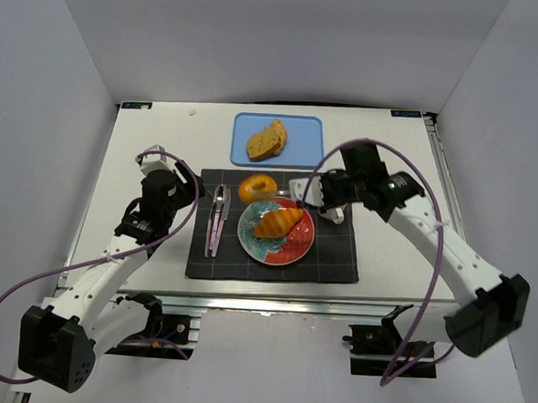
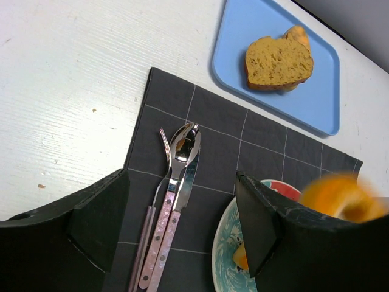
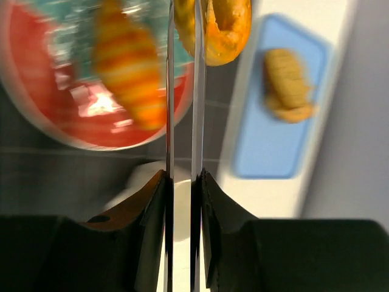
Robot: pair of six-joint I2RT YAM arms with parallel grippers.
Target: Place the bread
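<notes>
Although the right wrist view is blurred, it shows the ring-shaped bread (image 1: pixel 257 187) (image 3: pixel 228 27) at the tips of the metal tongs held by the right gripper (image 1: pixel 275 187) (image 3: pixel 182 12), with one side of the ring caught between the two arms, which stand narrow and nearly parallel. From above, this bread sits at the far edge of the dark placemat (image 1: pixel 334 256), just past the fingertips and close to the far-left rim of the plate (image 1: pixel 298 252); whether it rests on the mat or hangs clear of it cannot be told. To one side of the tongs, a croissant (image 1: pixel 279 222) (image 3: pixel 130 67) lies on the plate's red and teal face. To the other side of the tongs, a blue tray (image 1: pixel 305 131) (image 3: pixel 267 152) sits on the white table (image 1: pixel 163 140), carrying sliced bread (image 1: pixel 265 141) (image 3: pixel 289 85). The left gripper (image 1: pixel 183 192) (image 2: pixel 182 213) hangs over the left part of the placemat with its fingers spread wide and nothing between them. Below that gap lie a spoon (image 2: pixel 182 146), a fork (image 2: pixel 165 143) and a knife (image 2: pixel 185 185), side by side and touching. The blue tray with its slice stands well beyond those fingertips, and the plate rim shows just inside the right-hand finger.
</notes>
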